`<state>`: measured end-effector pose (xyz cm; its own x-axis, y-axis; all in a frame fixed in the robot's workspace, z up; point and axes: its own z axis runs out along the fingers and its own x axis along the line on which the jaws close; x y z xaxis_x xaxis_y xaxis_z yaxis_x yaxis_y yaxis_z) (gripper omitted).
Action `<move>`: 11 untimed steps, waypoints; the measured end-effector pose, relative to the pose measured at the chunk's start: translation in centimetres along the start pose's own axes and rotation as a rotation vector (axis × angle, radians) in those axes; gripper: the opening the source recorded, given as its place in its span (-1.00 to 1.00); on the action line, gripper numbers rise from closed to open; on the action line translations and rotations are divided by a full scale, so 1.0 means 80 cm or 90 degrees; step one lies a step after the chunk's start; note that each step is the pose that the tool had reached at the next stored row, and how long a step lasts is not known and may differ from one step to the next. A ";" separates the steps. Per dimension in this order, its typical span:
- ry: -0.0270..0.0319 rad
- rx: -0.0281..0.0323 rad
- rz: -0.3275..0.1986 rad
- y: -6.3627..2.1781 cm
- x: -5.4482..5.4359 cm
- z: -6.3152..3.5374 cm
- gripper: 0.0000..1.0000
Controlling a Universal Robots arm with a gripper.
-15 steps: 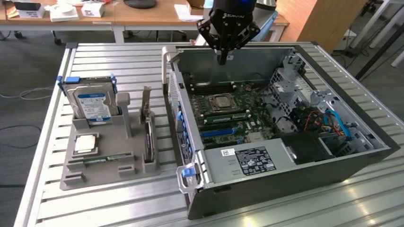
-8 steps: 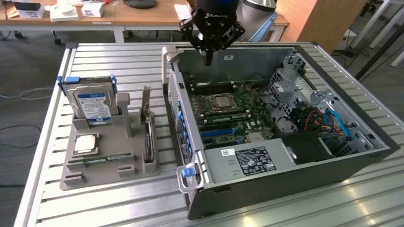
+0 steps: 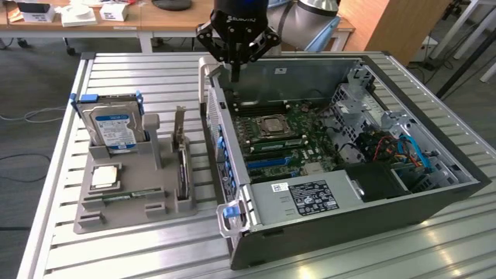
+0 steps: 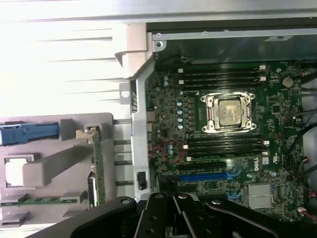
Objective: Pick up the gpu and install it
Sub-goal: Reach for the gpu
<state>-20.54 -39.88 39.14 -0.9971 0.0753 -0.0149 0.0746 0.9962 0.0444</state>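
Note:
The gpu [image 3: 183,172] stands on its edge in a slot of the grey holder [image 3: 116,216], its silvery bracket [image 3: 180,125] at the far end. In the wrist view the gpu [image 4: 97,168] appears edge-on as a thin green-dark strip. My gripper [image 3: 234,75] hangs above the rear wall of the open computer case [image 3: 349,197], fingers shut with nothing between them. It is well apart from the gpu, toward the exterior view's right and farther back. The motherboard [image 4: 223,148] lies inside the case, with a blue expansion slot [image 4: 205,176].
The holder also carries a silver hard drive [image 3: 115,127] with blue clips, a processor chip [image 3: 104,176] and a narrow green memory stick [image 3: 124,196]. A power supply [image 3: 306,197] and cables [image 3: 387,148] sit in the case. Everything rests on a slatted metal table [image 3: 116,256].

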 end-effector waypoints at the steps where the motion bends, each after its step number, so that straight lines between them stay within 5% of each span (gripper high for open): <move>1: 0.0006 0.0000 0.000 0.000 0.006 0.000 -0.79; 11: 0.0076 0.0005 0.000 -0.005 0.062 0.001 -0.79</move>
<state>-25.53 -39.89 38.97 -0.9972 0.0752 -0.0030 0.0750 0.9962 0.0435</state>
